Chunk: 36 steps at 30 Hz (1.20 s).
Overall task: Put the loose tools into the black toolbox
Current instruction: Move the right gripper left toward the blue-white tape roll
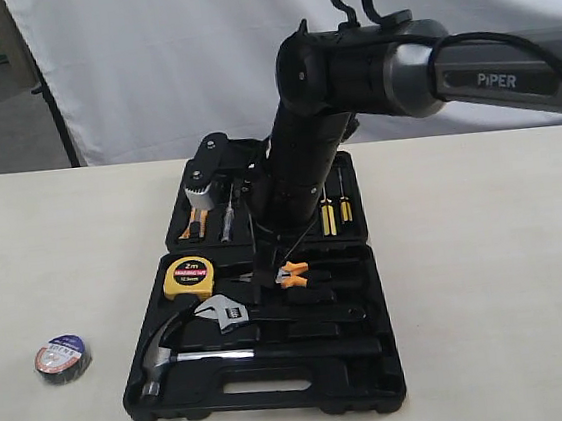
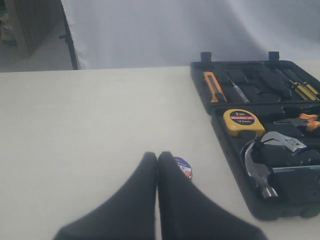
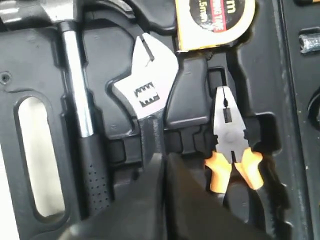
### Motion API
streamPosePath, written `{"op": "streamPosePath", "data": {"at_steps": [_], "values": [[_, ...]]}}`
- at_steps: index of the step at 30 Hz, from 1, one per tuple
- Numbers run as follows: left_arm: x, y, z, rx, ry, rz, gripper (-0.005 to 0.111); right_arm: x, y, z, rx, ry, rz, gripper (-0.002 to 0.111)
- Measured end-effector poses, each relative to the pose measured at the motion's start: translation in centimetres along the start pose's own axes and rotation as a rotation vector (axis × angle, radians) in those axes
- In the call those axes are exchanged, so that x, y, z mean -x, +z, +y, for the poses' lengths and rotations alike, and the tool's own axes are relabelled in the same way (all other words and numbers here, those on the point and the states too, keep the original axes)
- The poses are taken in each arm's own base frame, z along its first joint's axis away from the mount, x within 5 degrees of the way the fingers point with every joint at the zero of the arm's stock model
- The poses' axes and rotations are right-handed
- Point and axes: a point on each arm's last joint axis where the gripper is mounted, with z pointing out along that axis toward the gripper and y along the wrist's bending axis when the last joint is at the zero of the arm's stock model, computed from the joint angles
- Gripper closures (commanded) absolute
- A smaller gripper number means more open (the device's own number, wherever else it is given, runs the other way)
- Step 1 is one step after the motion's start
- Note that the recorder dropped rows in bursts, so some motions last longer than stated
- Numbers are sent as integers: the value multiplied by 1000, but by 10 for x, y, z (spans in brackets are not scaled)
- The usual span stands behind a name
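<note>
The black toolbox (image 1: 271, 401) lies open on the table. In its near half rest the claw hammer (image 1: 175, 347) and the silver adjustable wrench (image 1: 226, 312), each in a moulded recess. The black tape roll (image 1: 62, 356) lies on the table left of the box. My right gripper (image 3: 162, 157) is shut, with nothing visibly between its fingers, just over the wrench (image 3: 147, 85) handle, beside the hammer (image 3: 75, 90) shaft. My left gripper (image 2: 157, 156) is shut and empty above the table. The tape roll (image 2: 184, 167) peeks out just past its tips. In the exterior view the left gripper is out of frame.
A yellow tape measure (image 1: 189, 275) and orange-handled pliers (image 1: 293, 273) sit in the near half of the box. Screwdrivers (image 1: 333, 205) and an orange knife (image 2: 214, 86) fill the far half. The right arm (image 1: 306, 158) stands over the box. A white sheet hangs behind.
</note>
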Motion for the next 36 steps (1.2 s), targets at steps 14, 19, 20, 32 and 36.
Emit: {"op": "streamPosePath", "data": {"at_steps": [14,19,20,32,36], "values": [[0,0,0,0,0,0,106,13,-1,10,114,146,-129,108],[0,0,0,0,0,0,106,15,7,13,137,153,-125,108],[0,0,0,0,0,0,106,16,9,15,141,153,-121,107],[0,0,0,0,0,0,106,35,51,34,124,124,-132,55],[0,0,0,0,0,0,106,42,58,41,118,107,-141,48]]}}
